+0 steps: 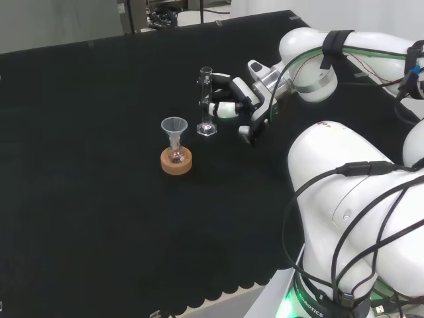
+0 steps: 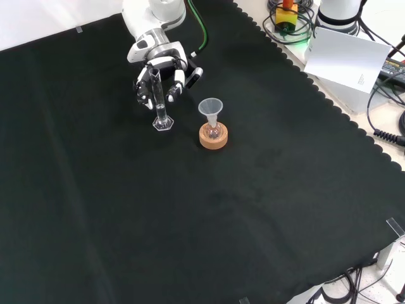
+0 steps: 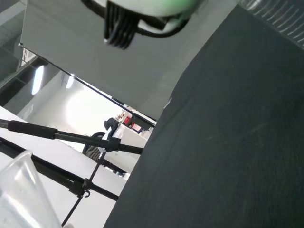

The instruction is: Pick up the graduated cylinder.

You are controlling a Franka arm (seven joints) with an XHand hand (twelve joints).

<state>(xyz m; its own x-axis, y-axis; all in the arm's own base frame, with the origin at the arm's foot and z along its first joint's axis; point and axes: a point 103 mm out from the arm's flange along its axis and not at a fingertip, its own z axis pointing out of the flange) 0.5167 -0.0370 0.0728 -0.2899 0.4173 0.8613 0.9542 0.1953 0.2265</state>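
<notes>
The tall, narrow, clear glass graduated cylinder (image 1: 206, 101) with its flat hexagonal foot stood upright on the black cloth (image 1: 99, 218) a little above and left of the head view's centre, its foot apparently resting flat on the cloth, so the lift had not yet been made. The black and white hand (image 1: 240, 99) lay just to the cylinder's right in that view, its fingers (image 1: 225, 108) partly curled and reaching toward the tube at about mid-height. In the front view, in the upper left of the frame, the cylinder (image 2: 158, 101) stood before the hand (image 2: 163, 71), with curled fingers (image 2: 174, 83) showing on both sides of the tube; whether they actually pressed on the glass or merely bracketed it could not be told from either view. Judged from this, the approach was done and the grasp was at most beginning, with closing fully on the tube and raising it left to do. Just below and left of the cylinder in the head view stood a small clear flask on a round cork ring (image 1: 176, 161), with a clear plastic funnel (image 1: 174, 126) in its neck, near enough that a careless lift might brush it.
</notes>
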